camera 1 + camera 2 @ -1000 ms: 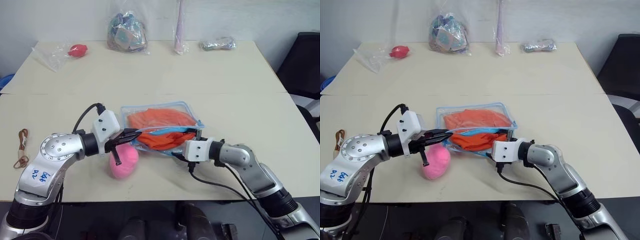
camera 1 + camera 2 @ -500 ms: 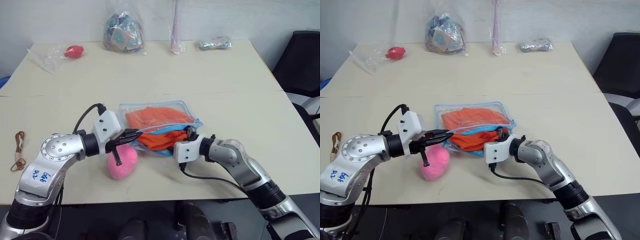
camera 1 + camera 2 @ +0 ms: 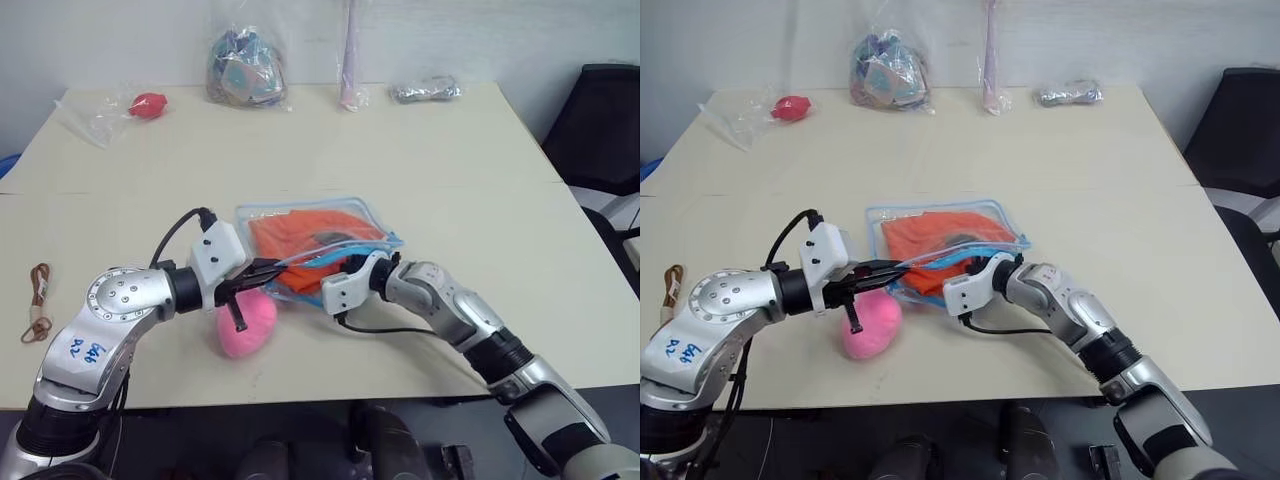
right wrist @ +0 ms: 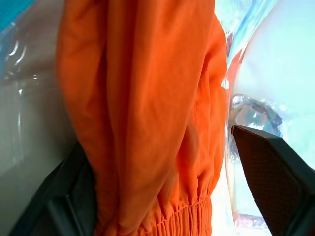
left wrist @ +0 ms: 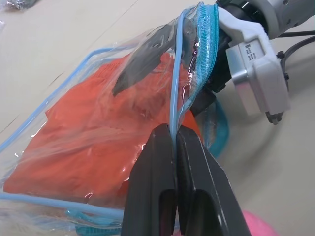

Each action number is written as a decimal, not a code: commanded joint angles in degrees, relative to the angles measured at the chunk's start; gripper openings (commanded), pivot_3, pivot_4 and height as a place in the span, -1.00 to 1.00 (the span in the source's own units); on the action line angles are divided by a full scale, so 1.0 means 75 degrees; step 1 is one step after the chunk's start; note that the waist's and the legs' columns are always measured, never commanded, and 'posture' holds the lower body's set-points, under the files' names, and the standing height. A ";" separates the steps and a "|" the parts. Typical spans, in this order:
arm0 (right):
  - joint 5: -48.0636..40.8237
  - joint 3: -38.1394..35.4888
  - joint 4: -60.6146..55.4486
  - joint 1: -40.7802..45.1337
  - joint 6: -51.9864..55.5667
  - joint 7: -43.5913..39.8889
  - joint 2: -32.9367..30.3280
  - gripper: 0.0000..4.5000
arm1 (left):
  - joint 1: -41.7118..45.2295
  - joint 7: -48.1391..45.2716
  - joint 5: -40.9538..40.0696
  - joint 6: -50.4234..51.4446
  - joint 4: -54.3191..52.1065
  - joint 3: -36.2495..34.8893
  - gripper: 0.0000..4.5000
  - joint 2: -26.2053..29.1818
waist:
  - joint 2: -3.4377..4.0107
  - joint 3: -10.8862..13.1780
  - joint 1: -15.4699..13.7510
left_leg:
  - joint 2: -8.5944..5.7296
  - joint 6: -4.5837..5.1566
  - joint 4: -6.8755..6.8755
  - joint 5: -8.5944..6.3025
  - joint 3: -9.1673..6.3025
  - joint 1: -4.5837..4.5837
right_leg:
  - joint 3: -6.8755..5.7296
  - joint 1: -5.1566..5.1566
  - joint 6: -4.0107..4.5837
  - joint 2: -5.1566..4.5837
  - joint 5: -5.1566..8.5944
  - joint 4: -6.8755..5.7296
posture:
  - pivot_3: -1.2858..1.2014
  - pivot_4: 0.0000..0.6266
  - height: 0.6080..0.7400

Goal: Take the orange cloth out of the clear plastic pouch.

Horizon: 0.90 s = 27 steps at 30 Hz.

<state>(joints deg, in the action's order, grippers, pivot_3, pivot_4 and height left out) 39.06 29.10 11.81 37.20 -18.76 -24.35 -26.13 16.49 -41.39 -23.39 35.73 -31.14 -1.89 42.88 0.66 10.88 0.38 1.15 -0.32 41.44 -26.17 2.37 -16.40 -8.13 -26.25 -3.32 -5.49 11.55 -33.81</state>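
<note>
Two grippers at clear plastic pouch (image 3: 310, 232), mid-table. Left gripper (image 5: 174, 142) pinched on blue edging, lifting upper flap. Right gripper (image 4: 162, 187) inside mouth, fingers (image 4: 275, 167) spread wide either side of orange cloth (image 4: 147, 98), cloth inside pouch. Pink pompom (image 3: 247, 318) below left gripper. Red ball (image 3: 149, 103), bags (image 3: 245, 68) at far edge; cord (image 3: 38, 298) far left.

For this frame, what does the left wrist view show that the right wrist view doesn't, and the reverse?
Left wrist view: the left hand shut, pinching the clear plastic pouch's blue-edged lip and lifting it open, with a dark finger of the right hand inside, over the cloth.

Right wrist view: the right hand's own fingers spread wide on either side of the cloth's gathered, elastic-looking hem, no pinch made.

Both: the orange cloth lying inside the clear plastic.
</note>
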 commanded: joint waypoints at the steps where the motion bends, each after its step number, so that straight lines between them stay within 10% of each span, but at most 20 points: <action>1: -0.0046 0.0150 0.0425 -0.0356 0.0100 -0.0385 -0.0093 0.37 | 0.0140 0.0007 -0.0034 -0.0059 -0.0214 -0.0062 -1.00 0.0007 | 0.0000 0.0000 -0.0015 | -0.0001 0.0000 -0.0003 0.0000 0.0000 0.0007 | 0.0013 0.0003 0.0000 0.0000 0.0000 0.0000 | 0.03 -0.52 1.00; 9: -0.0030 0.0122 0.0086 -0.0516 0.0024 -0.0672 -0.0266 -0.94 | 0.0431 0.0293 -0.0241 0.0268 -0.0036 -0.0207 -1.00 -0.0256 | 0.0000 0.0000 -0.0039 | -0.0006 0.0001 -0.0012 0.0000 -0.0002 0.0011 | 0.0028 0.0004 0.0000 0.0001 0.0000 0.0005 | 0.03 -0.52 1.00; 27: 0.0321 0.0080 -0.0704 0.0019 -0.2251 -0.0450 -0.1191 -0.99 | 0.1159 0.0320 0.0303 0.0052 0.0715 0.0503 -1.00 -0.0562 | -0.0005 -0.0001 -0.0045 | -0.0010 0.0003 -0.0030 0.0001 -0.0019 0.0013 | 0.0023 0.0017 -0.0001 0.0002 0.0001 0.0032 | 0.03 -0.52 1.00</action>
<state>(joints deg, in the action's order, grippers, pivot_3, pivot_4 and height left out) 42.43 31.05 9.04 37.68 -33.27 -28.36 -33.82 24.87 -38.68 -22.42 38.13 -25.70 1.44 38.17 0.62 10.87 0.04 1.06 -0.30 41.22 -26.16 2.23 -16.33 -7.96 -26.14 -3.33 -5.48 11.55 -33.56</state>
